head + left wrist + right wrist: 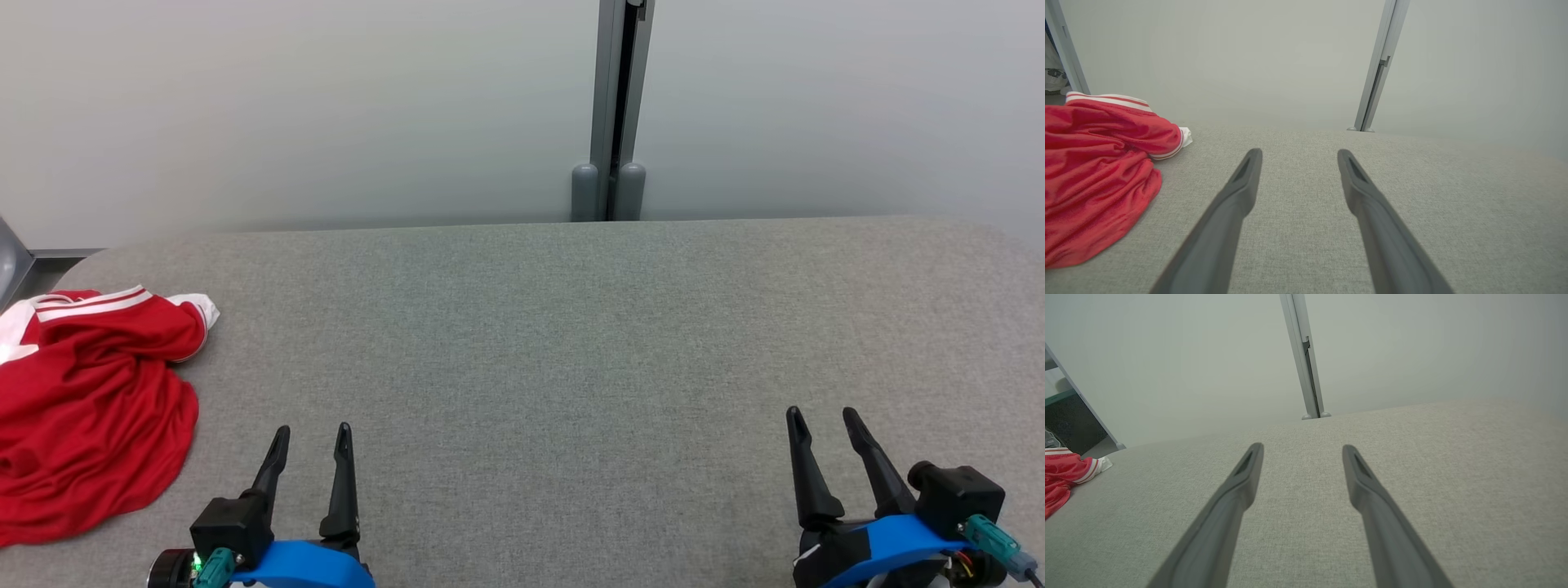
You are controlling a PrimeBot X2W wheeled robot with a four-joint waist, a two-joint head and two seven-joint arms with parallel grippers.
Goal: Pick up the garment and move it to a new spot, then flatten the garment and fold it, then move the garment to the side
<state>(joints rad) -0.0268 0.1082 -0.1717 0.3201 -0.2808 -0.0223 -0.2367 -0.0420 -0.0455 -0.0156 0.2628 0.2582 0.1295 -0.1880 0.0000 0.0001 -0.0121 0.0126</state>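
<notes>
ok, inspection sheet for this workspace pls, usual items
Surface: grey fabric tabletop, flat.
Job's things: red garment with white trim, crumpled at the robot's left edge of the table.
Clutter: nothing seen.
Pincers: left pincer and right pincer open, holding nothing, apart from the garment.
Cables: teal connector with a short lead at the right wrist.
Surroundings: pale wall, grey upright post behind the table.

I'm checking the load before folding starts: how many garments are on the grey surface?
1. A crumpled red garment with white-striped trim lies at the left edge of the grey surface; it runs out of frame, so another could hide there.
</notes>
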